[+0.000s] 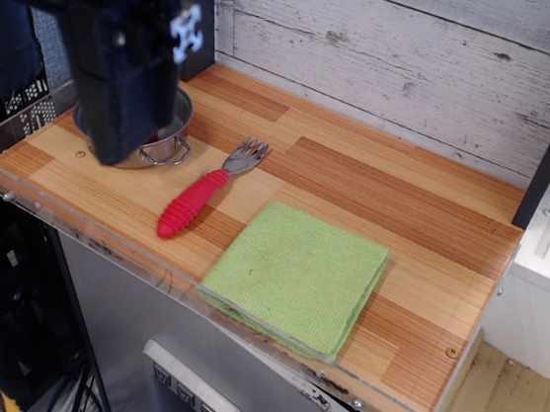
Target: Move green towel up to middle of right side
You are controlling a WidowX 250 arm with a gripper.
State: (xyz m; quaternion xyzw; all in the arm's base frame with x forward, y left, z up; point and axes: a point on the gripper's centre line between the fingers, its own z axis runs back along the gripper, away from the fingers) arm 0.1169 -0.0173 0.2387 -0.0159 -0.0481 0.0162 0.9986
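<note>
Table rim: clear acrylic rim [243, 314] runs along the near edge of the striped light-and-reddish wood plank table [376, 193]; a few screws show along it.

Task item: light lime-green folded square cloth towel [295, 276], fine woven texture, layered edges visible at its near corner. It lies flat near the front edge, just behind the rim, toward the right half of the table. Nothing is touching it.

Target zone: middle of the right side [450, 241], bare planks farther back and to the right of the towel. Nothing lies there.

Neighbouring item: fork with a ribbed red plastic handle and steel tines [207, 193], lying diagonally just left of the towel, apart from it.

Far-left item: shallow steel pot with a wire loop handle [168, 139], largely covered by the arm.

Arm: black robot arm with its gripper [112, 153] high over the pot at the far left, well apart from the towel. Whether the jaws are spread or pressed together cannot be told; the arm body hides them.

Backdrop: whitewashed plank wall [402, 51] behind the table.

Progress: judged not started. The towel lies ungrasped at the front.

Remaining: reach across to the towel, grip it, carry or slide it back to the right-side middle, release.
</note>
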